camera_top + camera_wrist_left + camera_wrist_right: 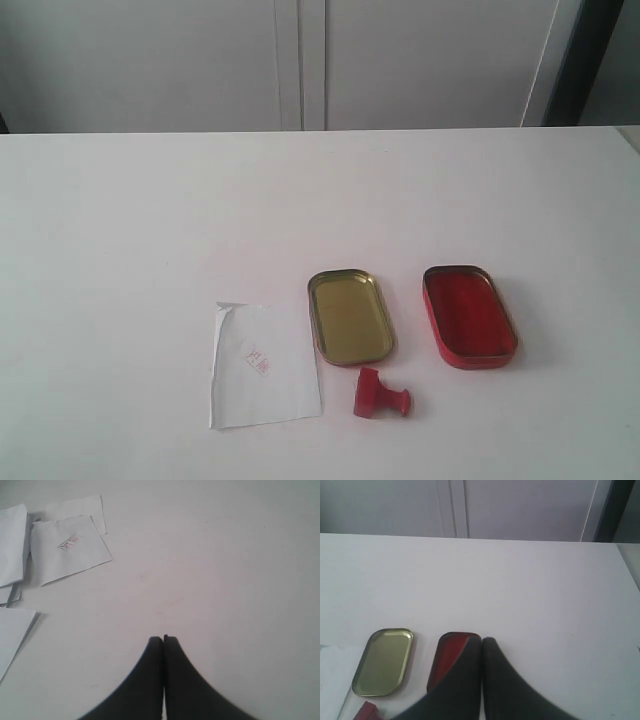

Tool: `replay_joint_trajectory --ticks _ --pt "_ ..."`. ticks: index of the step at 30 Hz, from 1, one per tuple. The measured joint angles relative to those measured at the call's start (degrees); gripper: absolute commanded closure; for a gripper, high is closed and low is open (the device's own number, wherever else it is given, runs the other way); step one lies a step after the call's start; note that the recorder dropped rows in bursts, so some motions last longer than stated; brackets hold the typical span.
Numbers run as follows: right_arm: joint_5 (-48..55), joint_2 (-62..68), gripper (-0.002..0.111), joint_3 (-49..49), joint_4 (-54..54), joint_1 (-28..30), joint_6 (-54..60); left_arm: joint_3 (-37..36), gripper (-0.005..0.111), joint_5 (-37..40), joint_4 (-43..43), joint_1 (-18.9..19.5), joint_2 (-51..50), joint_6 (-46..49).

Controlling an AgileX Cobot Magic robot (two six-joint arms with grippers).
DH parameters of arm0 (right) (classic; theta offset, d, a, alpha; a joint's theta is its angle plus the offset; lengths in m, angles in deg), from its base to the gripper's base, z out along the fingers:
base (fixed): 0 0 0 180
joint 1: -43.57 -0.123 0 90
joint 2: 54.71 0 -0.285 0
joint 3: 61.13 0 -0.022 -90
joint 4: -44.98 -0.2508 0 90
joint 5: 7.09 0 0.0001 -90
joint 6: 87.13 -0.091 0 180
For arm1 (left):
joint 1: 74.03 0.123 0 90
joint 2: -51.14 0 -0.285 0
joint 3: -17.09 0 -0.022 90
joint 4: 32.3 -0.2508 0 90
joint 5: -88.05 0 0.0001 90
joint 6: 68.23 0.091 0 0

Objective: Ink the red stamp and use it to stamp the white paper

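The red stamp (379, 394) lies on its side on the white table, just below the gold tin; a corner of the stamp (366, 711) shows in the right wrist view. The white paper (262, 366), left of it, carries a faint red print. The red ink tin (468, 315) lies open to the right, partly hidden by a finger as the ink tin (447, 657) in the right wrist view. My right gripper (481, 641) is shut and empty, held back from the tins. My left gripper (163, 638) is shut and empty over bare table. Neither gripper shows in the exterior view.
A gold tin lid (350, 315) lies between paper and ink tin, seen too as the lid (384, 661). Several loose white sheets (70, 547), one bearing a red print, lie in the left wrist view. Grey cabinet doors (300, 60) stand behind the table's far edge.
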Motion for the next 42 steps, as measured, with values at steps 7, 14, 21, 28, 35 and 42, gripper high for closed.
replay_joint_trajectory --ticks 7,14,21,28,35,42 --pt "-4.23 -9.01 0.108 6.43 0.90 0.00 0.00 0.00 0.107 0.00 0.00 0.00 0.00 0.00" --pt "-6.31 -16.78 0.108 9.44 1.02 0.00 -0.04 0.00 0.107 0.00 0.00 0.00 0.00 0.00" --pt "-6.76 -19.52 0.108 9.44 1.24 0.00 -0.13 0.00 0.107 0.00 0.00 0.00 0.00 0.00" --pt "-6.87 -19.87 0.108 9.44 1.24 0.00 -0.13 0.00 0.107 0.00 0.00 0.00 0.00 0.00" --pt "-6.87 -19.87 0.108 9.44 1.24 0.00 -0.13 0.00 0.107 0.00 0.00 0.00 0.00 0.00" --pt "-6.87 -19.87 0.108 9.44 1.24 0.00 -0.17 0.00 0.107 0.00 0.00 0.00 0.00 0.00"
